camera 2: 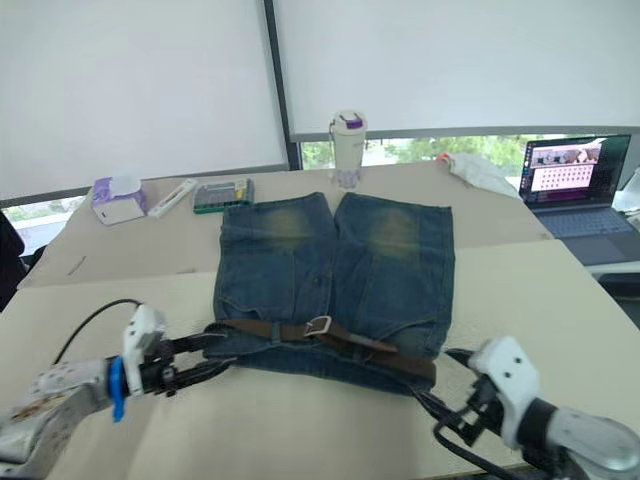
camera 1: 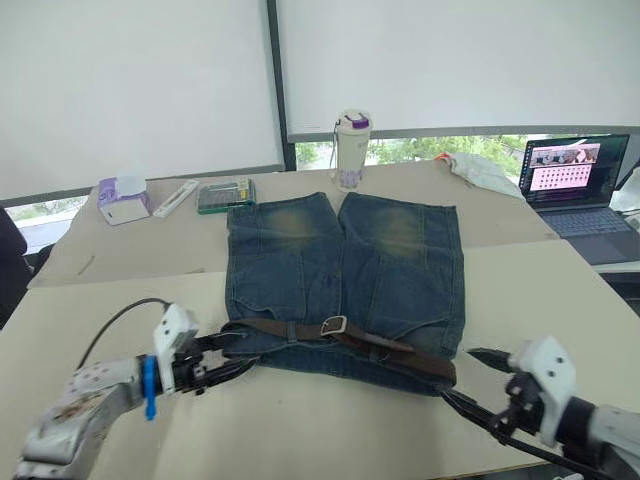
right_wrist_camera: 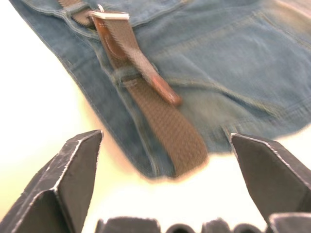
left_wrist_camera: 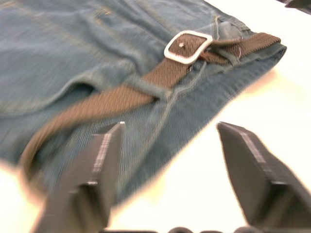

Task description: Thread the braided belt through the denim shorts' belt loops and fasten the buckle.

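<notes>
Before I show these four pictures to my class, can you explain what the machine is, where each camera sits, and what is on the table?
It is a humanoid robot with two arms. Two pictures come from its head, looking down; the others come from cameras on each wrist. On the table lie denim shorts with a braided belt through the waistband, its strap passed through the buckle. The left gripper and right gripper sit open at either end of the belt, holding nothing. Further back stand a cup and a laptop.
</notes>
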Action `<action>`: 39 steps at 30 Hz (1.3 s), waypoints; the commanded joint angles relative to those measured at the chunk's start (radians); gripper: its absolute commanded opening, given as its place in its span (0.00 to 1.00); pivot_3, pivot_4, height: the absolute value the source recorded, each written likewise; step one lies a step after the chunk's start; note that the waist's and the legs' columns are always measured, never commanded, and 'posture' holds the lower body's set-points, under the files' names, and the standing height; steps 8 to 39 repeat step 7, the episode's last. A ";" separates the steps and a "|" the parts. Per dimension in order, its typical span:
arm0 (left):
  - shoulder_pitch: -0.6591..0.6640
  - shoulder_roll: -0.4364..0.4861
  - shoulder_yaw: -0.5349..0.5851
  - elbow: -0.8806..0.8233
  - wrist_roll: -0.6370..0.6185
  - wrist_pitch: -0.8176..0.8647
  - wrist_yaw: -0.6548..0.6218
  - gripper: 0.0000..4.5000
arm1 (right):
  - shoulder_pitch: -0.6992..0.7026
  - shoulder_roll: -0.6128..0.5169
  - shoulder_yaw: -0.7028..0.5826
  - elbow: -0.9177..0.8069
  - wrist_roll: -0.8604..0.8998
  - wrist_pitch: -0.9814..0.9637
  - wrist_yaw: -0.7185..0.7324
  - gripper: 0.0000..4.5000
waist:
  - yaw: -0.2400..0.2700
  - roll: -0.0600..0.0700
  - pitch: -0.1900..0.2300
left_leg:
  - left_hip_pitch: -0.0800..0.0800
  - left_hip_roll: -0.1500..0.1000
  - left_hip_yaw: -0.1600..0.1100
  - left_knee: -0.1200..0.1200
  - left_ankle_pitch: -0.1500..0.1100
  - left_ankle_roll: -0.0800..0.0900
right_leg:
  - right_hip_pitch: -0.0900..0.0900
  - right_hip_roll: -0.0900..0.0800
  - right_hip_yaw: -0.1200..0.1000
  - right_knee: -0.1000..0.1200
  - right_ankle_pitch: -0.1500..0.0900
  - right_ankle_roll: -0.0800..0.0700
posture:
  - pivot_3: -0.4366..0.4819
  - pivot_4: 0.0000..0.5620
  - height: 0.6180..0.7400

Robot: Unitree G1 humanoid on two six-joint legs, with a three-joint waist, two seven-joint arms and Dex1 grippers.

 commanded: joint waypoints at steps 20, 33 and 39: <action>0.081 0.056 0.094 -0.086 -0.063 0.068 -0.014 0.94 | 0.097 -0.034 -0.139 -0.024 0.056 -0.105 0.077 1.00 | 0.004 -0.002 0.003 | -0.001 0.000 0.001 0.000 0.000 0.000 | 0.001 0.000 -0.001 -0.003 0.000 0.000 | 0.48 0.27 1.00; 0.081 0.056 0.094 -0.086 -0.063 0.068 -0.014 0.94 | 0.097 -0.034 -0.139 -0.024 0.056 -0.105 0.077 1.00 | 0.004 -0.002 0.003 | -0.001 0.000 0.001 0.000 0.000 0.000 | 0.001 0.000 -0.001 -0.003 0.000 0.000 | 0.48 0.27 1.00; 0.081 0.056 0.094 -0.086 -0.063 0.068 -0.014 0.94 | 0.097 -0.034 -0.139 -0.024 0.056 -0.105 0.077 1.00 | 0.004 -0.002 0.003 | -0.001 0.000 0.001 0.000 0.000 0.000 | 0.001 0.000 -0.001 -0.003 0.000 0.000 | 0.48 0.27 1.00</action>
